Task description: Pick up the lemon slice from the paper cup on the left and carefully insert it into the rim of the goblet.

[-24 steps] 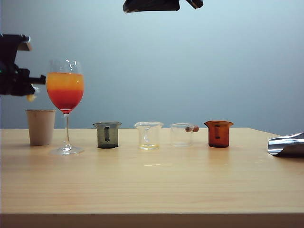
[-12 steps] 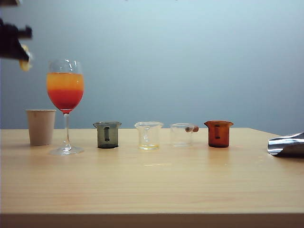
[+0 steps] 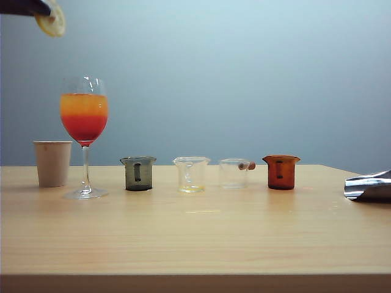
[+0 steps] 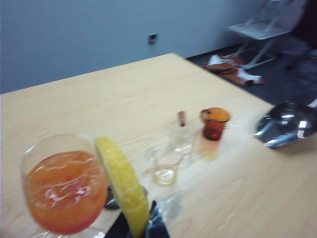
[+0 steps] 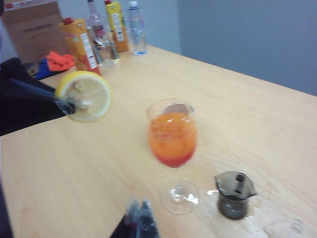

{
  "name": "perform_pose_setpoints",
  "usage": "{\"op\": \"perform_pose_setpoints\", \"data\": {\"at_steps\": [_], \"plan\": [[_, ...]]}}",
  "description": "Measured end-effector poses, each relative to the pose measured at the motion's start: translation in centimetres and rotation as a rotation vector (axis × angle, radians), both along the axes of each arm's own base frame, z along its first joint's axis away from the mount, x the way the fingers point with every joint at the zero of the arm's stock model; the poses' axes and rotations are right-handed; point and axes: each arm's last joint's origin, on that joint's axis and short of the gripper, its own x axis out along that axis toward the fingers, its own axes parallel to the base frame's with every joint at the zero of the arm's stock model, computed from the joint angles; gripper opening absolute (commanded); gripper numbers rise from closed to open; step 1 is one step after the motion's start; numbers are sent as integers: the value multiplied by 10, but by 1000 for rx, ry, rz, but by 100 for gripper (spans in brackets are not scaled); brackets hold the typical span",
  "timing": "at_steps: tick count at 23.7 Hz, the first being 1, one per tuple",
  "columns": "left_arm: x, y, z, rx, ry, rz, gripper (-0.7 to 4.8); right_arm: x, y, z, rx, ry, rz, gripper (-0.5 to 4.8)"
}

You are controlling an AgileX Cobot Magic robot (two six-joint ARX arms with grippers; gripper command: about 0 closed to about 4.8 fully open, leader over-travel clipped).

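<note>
While the right gripper (image 5: pixel 140 218) sat near the goblet (image 3: pixel 84 135) with fingers together, the left gripper (image 5: pixel 63 105), clamped on the lemon slice (image 3: pixel 51 22), held it on edge, high above-left of the goblet rim.

Four small beakers line a wooden table (image 3: pixel 201 238): grey (image 3: pixel 138 173), clear (image 3: pixel 191 174), clear (image 3: pixel 234 173), amber (image 3: pixel 281 171), all well below the jaws.

A dark left gripper (image 5: pixel 67 106) clamps a lemon slice (image 5: pixel 85 95) in the air beside the goblet (image 5: pixel 172 144) of orange-over-red drink, with a smoky grey jug (image 5: pixel 235 194) near the goblet's foot on the wooden table (image 5: pixel 257 124).
</note>
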Motion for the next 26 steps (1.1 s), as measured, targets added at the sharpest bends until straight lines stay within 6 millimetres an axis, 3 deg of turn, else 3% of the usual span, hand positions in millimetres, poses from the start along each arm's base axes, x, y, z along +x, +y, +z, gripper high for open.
{"op": "perform_pose_setpoints", "data": {"at_steps": [4, 10, 18, 26], "plan": [[2, 6, -1, -5, 0, 6, -6, -1, 1, 0, 4, 3, 43, -6], [24, 26, -14, -18, 31, 61, -6, -1, 1, 0, 7, 8, 49, -6], [59, 29, -24, -147, 17, -15, -6, -1, 1, -1, 5, 12, 48, -6], [63, 30, -23, -173, -6, -22, -6, -1, 1, -1, 3, 13, 48, -6]]}}
